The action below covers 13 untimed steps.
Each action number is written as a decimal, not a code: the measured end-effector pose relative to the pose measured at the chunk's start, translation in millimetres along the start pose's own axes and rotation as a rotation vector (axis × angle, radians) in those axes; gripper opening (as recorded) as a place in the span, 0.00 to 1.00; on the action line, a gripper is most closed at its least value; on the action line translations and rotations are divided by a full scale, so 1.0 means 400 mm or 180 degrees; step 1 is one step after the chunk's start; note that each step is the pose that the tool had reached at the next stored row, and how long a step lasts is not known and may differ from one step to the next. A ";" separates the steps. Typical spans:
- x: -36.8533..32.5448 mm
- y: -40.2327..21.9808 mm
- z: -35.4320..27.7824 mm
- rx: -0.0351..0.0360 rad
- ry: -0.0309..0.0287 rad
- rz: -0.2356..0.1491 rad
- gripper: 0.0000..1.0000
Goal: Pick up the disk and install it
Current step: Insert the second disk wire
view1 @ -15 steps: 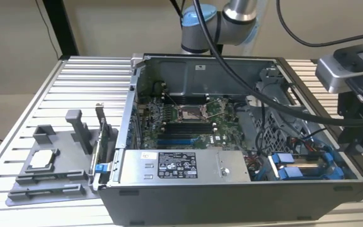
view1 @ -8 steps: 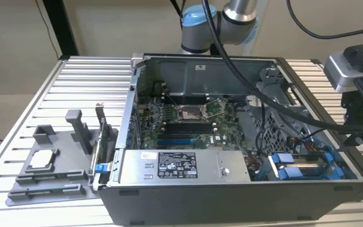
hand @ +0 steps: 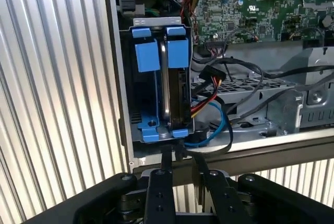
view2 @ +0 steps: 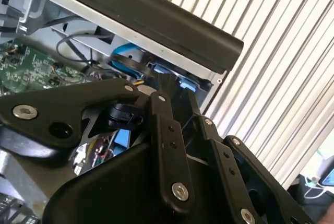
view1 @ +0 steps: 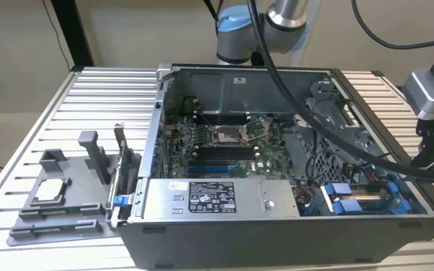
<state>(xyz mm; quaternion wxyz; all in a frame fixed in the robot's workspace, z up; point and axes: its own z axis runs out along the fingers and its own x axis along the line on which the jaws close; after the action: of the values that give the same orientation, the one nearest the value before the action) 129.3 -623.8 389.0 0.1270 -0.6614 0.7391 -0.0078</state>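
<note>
Already the disk (hand: 175,85) sits on edge in the drive bay of the open computer case (view1: 277,237), its blue carrier frame showing as tabs at both ends, with a second blue carrier (hand: 144,57) in the slot just beside it. In the exterior view the same blue-framed drives (view1: 368,199) lie in the case's near corner on the exterior view's right, close to the grey power supply (view1: 221,197). The gripper (hand: 182,164) hangs outside the case wall, just off the disk's end, its two black fingers (hand: 166,162) set narrowly apart and holding nothing. Red, yellow and blue cables (hand: 211,114) curl next to the bay, near the green motherboard (hand: 250,10). The case rests on a ribbed metal table (view1: 104,96), where a grey fixture tray (view1: 59,209) holds a small silver chip (view1: 51,190).
</note>
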 end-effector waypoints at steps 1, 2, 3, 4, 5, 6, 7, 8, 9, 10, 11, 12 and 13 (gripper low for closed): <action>0.003 -0.007 0.002 -0.0001 -0.0004 0.0001 0.00; 0.006 -0.015 0.005 -0.0002 -0.0009 0.0002 0.00; 0.008 -0.023 0.009 -0.0002 -0.0015 0.0003 0.00; 0.011 -0.030 0.012 -0.0003 -0.0023 0.0005 0.00; 0.015 -0.032 0.014 -0.0004 -0.0034 0.0007 0.00; 0.018 -0.032 0.015 -0.0004 -0.0040 0.0012 0.00; 0.021 -0.032 0.016 -0.0002 -0.0040 0.0021 0.00; 0.023 -0.032 0.018 0.0000 -0.0040 0.0037 0.00; 0.025 -0.031 0.021 0.0004 -0.0040 0.0060 0.00; 0.026 -0.031 0.024 0.0010 -0.0036 0.0094 0.00; 0.026 -0.030 0.027 0.0018 -0.0034 0.0141 0.00; 0.027 -0.030 0.029 0.0027 -0.0031 0.0191 0.00; 0.027 -0.029 0.032 0.0036 -0.0029 0.0241 0.00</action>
<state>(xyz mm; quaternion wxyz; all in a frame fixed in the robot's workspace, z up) 142.3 -634.0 376.7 0.1343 -0.6323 0.7630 -0.0041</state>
